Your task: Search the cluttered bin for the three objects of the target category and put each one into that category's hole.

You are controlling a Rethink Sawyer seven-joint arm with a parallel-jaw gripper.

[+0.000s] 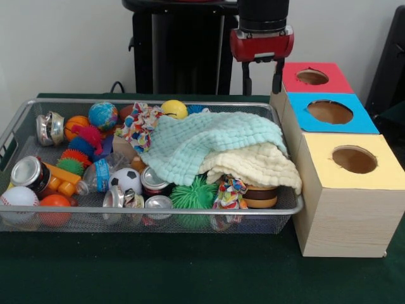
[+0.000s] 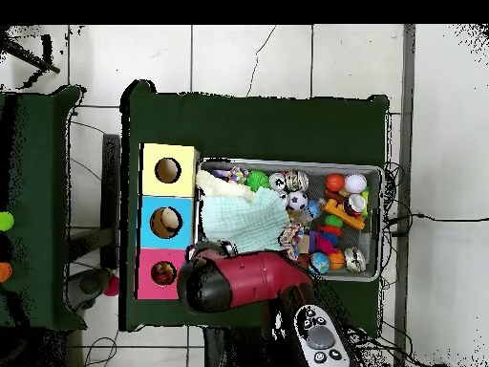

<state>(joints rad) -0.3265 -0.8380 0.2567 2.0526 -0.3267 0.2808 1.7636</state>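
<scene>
A wire-mesh bin [image 1: 288, 206] sits on the dark green surface [image 1: 190, 272], heaped with clutter: a mint waffle-weave cloth [image 1: 202, 142] and a cream cloth [image 1: 256, 164] drape over the right half and hide whatever lies beneath. Around them lie a soccer ball [image 1: 126, 180], a baseball [image 1: 18, 197], a globe-printed ball [image 1: 102, 115], a yellow ball [image 1: 174, 108], a spiky green ball [image 1: 193, 195], several shiny cans [image 1: 154, 180], knotted rope toys [image 1: 140, 123] and orange plastic blocks [image 1: 58, 178]. Touching the bin's right side stands a row of pale wooden boxes, each with a round hole: yellow-topped [image 1: 354, 159], blue-topped [image 1: 330, 112] and red-topped [image 1: 312, 77]. The end effector [image 1: 261, 76] hangs above the bin's far right corner, beside the red-topped box, with nothing seen in it; its dark prongs appear spread apart. In the overhead view the floor [image 2: 287, 57] is pale tile.
</scene>
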